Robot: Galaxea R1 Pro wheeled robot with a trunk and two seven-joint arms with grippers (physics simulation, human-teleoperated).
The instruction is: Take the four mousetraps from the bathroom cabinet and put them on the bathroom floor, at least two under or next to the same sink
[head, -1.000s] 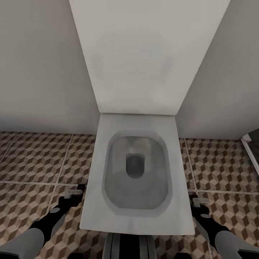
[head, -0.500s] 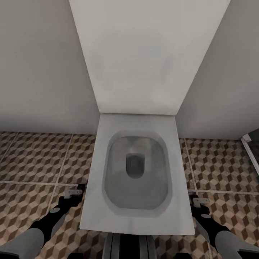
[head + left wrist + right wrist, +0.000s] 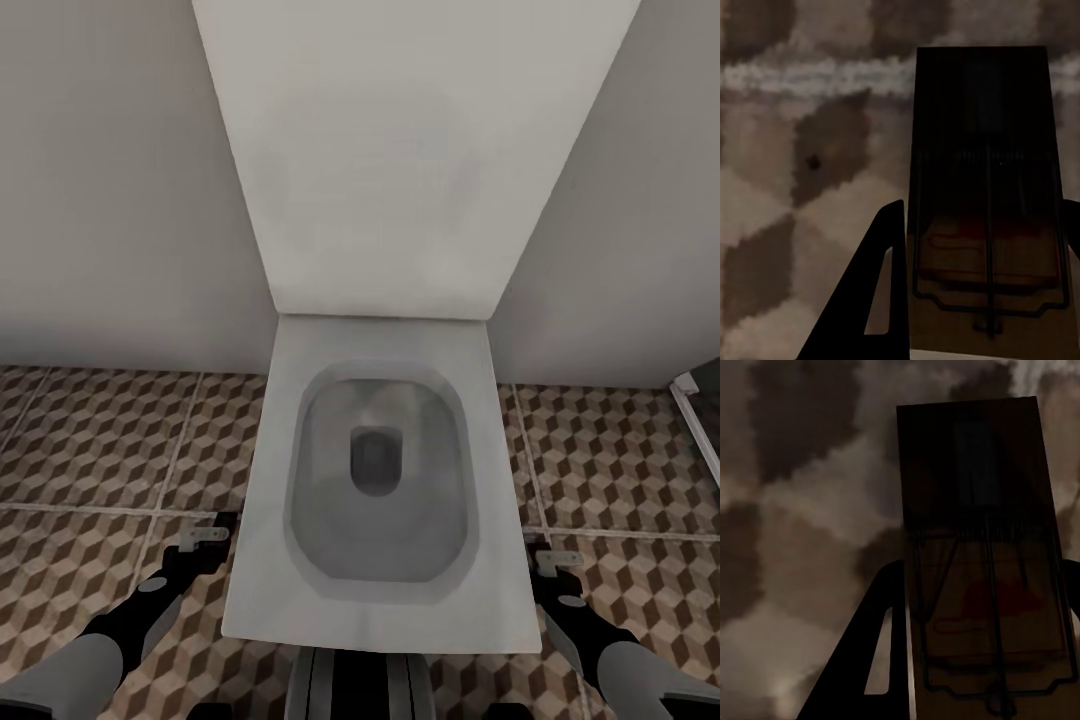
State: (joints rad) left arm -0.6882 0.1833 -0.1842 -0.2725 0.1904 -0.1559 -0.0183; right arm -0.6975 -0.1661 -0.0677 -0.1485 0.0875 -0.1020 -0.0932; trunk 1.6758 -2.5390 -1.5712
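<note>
Nothing has moved since the earlier frames. Left gripper [image 3: 210,535] hangs low beside the toilet [image 3: 380,500], its fingers [image 3: 870,300] grasping one mousetrap [image 3: 986,202] above the bathroom floor [image 3: 90,440]. Right gripper [image 3: 552,562] hangs on the toilet's other side, clenched on a second mousetrap [image 3: 982,555]. Two traps counted, one per wrist view.

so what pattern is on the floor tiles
Brown, beige and white 3D cubes on the floor, clearest in the head view.

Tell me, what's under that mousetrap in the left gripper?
Below the mousetrap held in the left gripper is the cube-patterned bathroom floor, crossed by a pale grout line. The tile directly beneath the trap is covered.
</note>
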